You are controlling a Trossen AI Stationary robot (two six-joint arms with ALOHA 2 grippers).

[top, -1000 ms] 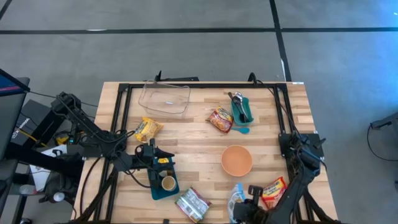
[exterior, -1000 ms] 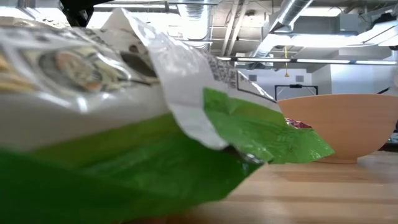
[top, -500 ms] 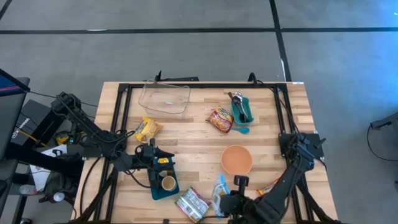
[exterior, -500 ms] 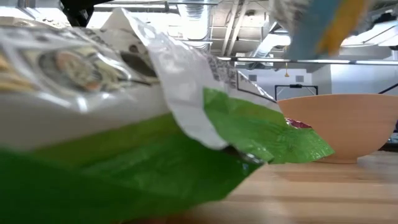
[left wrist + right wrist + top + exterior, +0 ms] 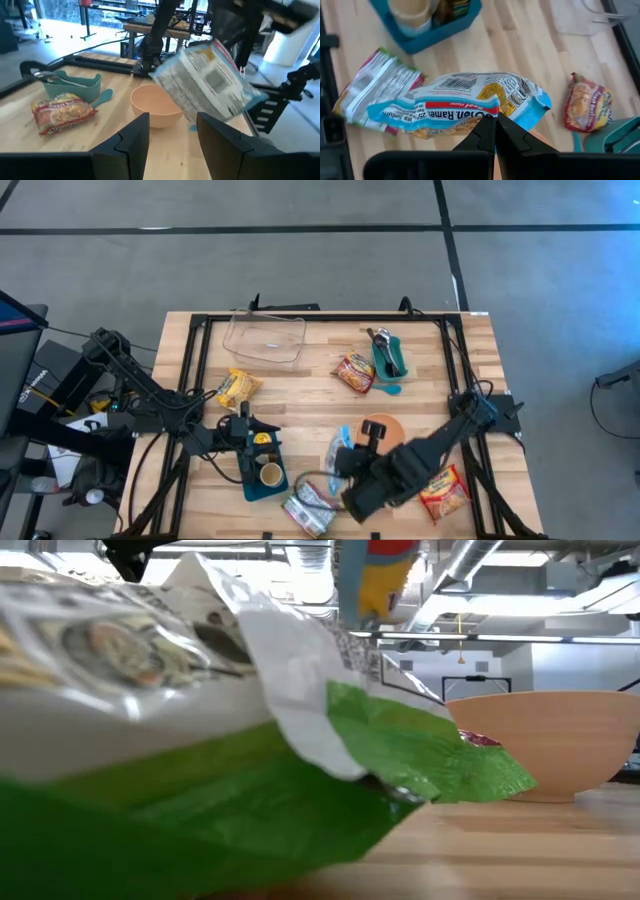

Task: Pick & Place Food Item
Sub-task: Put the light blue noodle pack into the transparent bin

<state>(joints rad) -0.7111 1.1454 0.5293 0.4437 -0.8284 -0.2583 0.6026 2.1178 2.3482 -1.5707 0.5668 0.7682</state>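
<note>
My right gripper is shut on a blue-and-white ramen packet and holds it in the air above the table's near middle, left of the orange bowl. The low view shows the packet hanging at the top. My left gripper stands open and level at the near left, over the teal tray with a cup, nothing between its fingers. A green-and-pink packet lies flat at the near edge. My right gripper pinches one long edge of the ramen packet, about halfway along it, between its two fingertips. The fingers slant down from above and lie across the packet. The packet is lifted clear of the table and stretches out to both sides of the fingers.
A red-and-yellow packet lies at the near right. Another red ramen packet and a teal holder with utensils sit at the far middle. A yellow packet and a clear container are at the far left.
My right gripper, still shut on the ramen packet, has risen and swung from the near right edge toward the table's left and far side. The packet has been lifted clear and carried to beside the bowl.
</note>
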